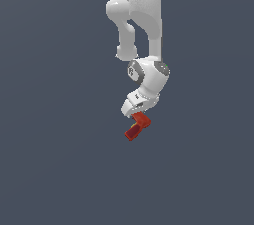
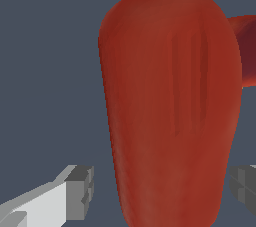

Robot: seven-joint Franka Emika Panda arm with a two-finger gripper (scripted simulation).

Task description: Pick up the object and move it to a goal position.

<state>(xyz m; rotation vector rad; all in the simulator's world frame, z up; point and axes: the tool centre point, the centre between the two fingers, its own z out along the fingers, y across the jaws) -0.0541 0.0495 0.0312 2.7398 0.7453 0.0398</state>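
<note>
The white Franka Panda arm (image 1: 144,16) reaches down from the top of the exterior view against a plain dark grey-blue background, its wrist bent so that the white gripper (image 1: 137,114) points downward and a little toward the exterior view's left. Directly under the gripper sits the small red-orange, bent, L-shaped blocky object (image 1: 137,125), shaped rather like a toy power drill. Its upper, brighter part is tucked up against the gripper's underside, and its lower leg slants down toward the exterior view's left, ending in a darker red tip. Nothing else touches the object in this view; no surface or shadow can be made out beneath it, so whether it is lifted clear cannot be told from this picture alone.

In the wrist view the red-orange object (image 2: 170,111) fills most of the frame as a broad, rounded, smooth mass with faint vertical grooves, and a darker red portion shows at one edge. The gripper (image 2: 165,191) straddles it: one light grey finger with a darker grey pad (image 2: 80,191) shows on one side with a sliver of background visible between pad and object, and the other grey pad (image 2: 245,186) lies close against the opposite side. Whether the gripper is truly clamped on the object cannot be told
</note>
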